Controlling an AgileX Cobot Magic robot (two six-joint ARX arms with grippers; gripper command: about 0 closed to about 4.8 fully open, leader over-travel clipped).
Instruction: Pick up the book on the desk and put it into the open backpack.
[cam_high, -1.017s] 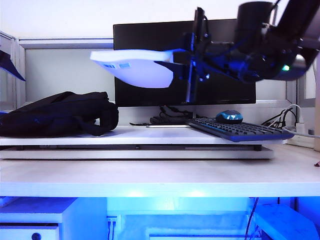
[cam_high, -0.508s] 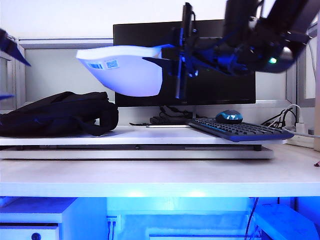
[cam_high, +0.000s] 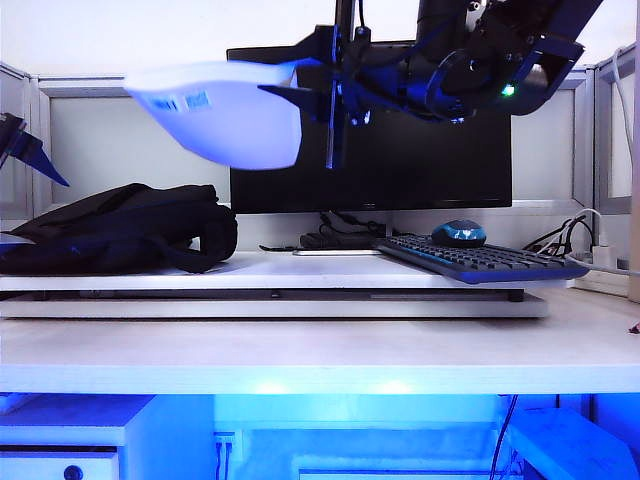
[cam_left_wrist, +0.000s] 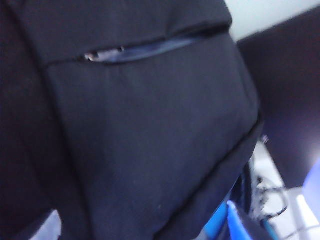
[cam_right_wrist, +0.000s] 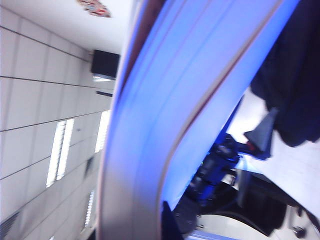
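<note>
1. The book (cam_high: 225, 115) is held in the air, well above the surface (cam_high: 300, 355) and above and to the right of the backpack (cam_high: 120, 228), with clear air between the two.
2. The book's right edge is pinched by the right hand (cam_high: 312, 85), whose fingers are pressed together on it in front of the upper left part of the monitor (cam_high: 420, 150).
3. The book sags: its free left edge curves outward and down, and barcode labels are seen on the underside near that edge.
4. In the right wrist view the book (cam_right_wrist: 190, 95) fills the middle of the picture as a curved pale sheet with a reddish edge line; the backpack (cam_right_wrist: 295, 80) is seen beyond it.
5. The backpack lies on its side on the raised board (cam_high: 280, 278), to the left of the monitor, with its right edge bulging toward the cables under the screen.
6. The left hand (cam_high: 22, 150) is seen only in part at the left border of the exterior view, above the backpack's left end; its fingers are spread wide.
7. In the left wrist view the backpack (cam_left_wrist: 140, 140) is very close and fills almost the whole picture, with a blue-trimmed zipper slit (cam_left_wrist: 140, 49) partly parted.
8. The keyboard (cam_high: 480, 260) and mouse (cam_high: 458, 233) lie to the right of the backpack, well apart from it, with the keyboard's right end overhanging the board's edge.
9. The front strip of the surface, ahead of the board, is left open.
</note>
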